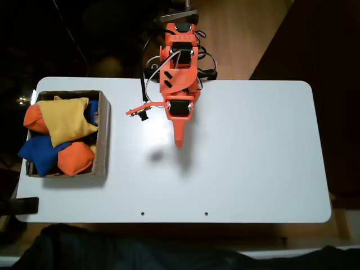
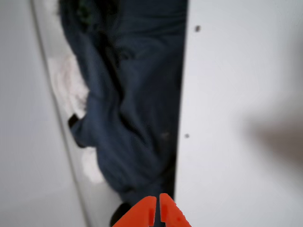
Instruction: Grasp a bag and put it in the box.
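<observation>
The yellow bag [image 1: 66, 120] lies on top of the pile inside the brown cardboard box [image 1: 103, 135] at the table's left end in the fixed view. Orange bean bags [image 1: 75, 158] and a blue one [image 1: 37, 152] lie under and around it. My orange gripper [image 1: 179, 144] hangs above the middle of the white table, well to the right of the box, pointing toward the front edge. In the wrist view its two orange fingertips [image 2: 157, 210] meet with nothing between them; the gripper is shut and empty.
The white table [image 1: 253, 157] stretches bare to the right of the arm. Two small holes [image 1: 142, 214] mark its front edge. Dark blue cloth [image 2: 128, 104] lies beyond the table edge in the wrist view. Cables [image 1: 147, 79] trail by the arm base.
</observation>
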Tool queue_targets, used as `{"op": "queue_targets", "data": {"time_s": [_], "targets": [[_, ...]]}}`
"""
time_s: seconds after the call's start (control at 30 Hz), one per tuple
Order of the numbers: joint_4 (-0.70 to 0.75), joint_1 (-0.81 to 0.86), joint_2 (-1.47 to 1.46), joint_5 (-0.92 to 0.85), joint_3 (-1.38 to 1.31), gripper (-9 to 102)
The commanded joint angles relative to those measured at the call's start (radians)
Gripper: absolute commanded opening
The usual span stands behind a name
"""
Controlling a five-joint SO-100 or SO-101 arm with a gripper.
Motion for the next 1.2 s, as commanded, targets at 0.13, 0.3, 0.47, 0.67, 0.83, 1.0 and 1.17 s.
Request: {"op": "queue_targets", "data": {"time_s": [0.13, 0.3, 0.47, 0.67, 0.83, 1.0, 1.17], "targets": [[-0.021, 0.025, 0.04, -0.008, 0.094, 0], [-0.011, 0.029, 0.069, -0.012, 0.155, 0], [-0.008, 0.038, 0.114, -0.014, 0.232, 0], [0.034, 0.04, 0.158, -0.015, 0.29, 0], [0.077, 0.041, 0.173, -0.015, 0.316, 0], [0.12, 0.046, 0.193, -0.015, 0.334, 0], [0.179, 0.044, 0.206, -0.015, 0.342, 0]]}}
